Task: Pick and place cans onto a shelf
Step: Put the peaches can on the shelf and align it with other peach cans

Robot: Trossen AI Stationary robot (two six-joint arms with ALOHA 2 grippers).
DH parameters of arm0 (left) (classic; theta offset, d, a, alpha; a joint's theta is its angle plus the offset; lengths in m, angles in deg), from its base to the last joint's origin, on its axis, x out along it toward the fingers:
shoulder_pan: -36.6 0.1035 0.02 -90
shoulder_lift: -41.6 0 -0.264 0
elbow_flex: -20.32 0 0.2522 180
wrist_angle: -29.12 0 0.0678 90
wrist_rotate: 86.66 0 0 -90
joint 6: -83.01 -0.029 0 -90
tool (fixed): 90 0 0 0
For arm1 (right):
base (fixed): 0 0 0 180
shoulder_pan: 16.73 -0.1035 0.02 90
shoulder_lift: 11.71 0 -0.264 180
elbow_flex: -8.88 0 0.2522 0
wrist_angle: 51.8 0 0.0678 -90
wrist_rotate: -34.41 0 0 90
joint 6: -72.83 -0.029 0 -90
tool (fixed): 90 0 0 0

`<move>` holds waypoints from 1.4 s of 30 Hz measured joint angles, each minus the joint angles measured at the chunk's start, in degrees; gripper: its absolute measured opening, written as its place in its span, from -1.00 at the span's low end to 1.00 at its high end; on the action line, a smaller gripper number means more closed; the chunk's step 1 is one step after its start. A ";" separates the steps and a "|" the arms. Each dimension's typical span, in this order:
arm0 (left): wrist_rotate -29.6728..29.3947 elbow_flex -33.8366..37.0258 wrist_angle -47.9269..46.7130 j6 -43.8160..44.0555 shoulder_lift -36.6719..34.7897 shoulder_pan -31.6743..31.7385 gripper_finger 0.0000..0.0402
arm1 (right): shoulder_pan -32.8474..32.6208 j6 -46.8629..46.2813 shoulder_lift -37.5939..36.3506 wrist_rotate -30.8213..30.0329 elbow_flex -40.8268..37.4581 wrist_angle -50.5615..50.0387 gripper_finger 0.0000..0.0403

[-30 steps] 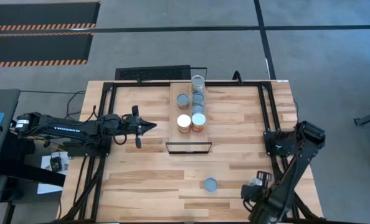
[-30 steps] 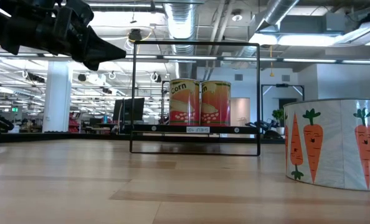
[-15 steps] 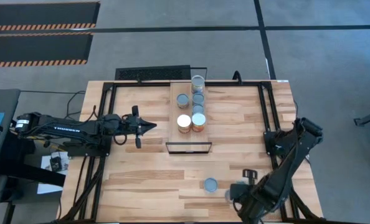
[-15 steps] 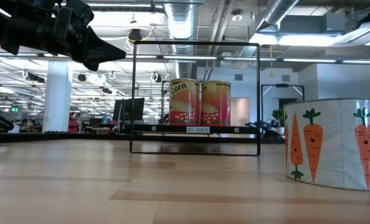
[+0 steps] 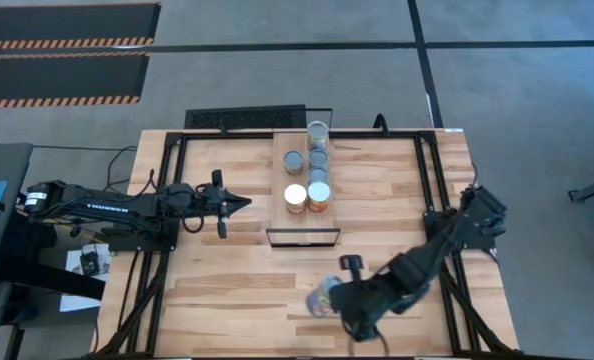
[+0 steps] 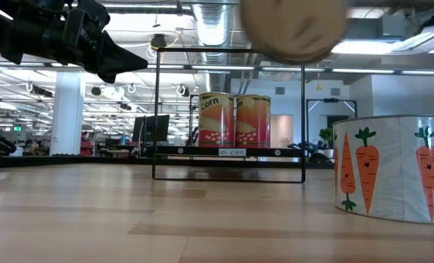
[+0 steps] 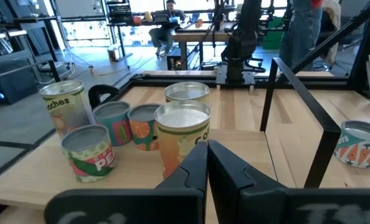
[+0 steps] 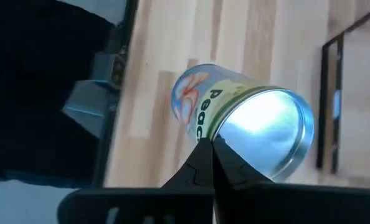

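**R tool shut on peaches can**

R tool [image 8: 211,163], fingers pressed together, holds a peaches can by the rim, lifted over the near part of the surface [image 5: 227,290]. Shelf [image 5: 282,220] w/ six other cans [image 5: 307,175] lies well beyond this tool, toward surface middle. L tool [image 5: 239,203] also shut, empty, hovering just beside the shelf, cans in front of its tip.

Carrot-print can [image 6: 394,168] — orange on white.
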 joint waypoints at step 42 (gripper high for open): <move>0.04 -0.04 -2.59 1.07 0.00 -0.02 -0.99 | 15.01 37.80 28.44 -0.96 22.19 0.58 -0.97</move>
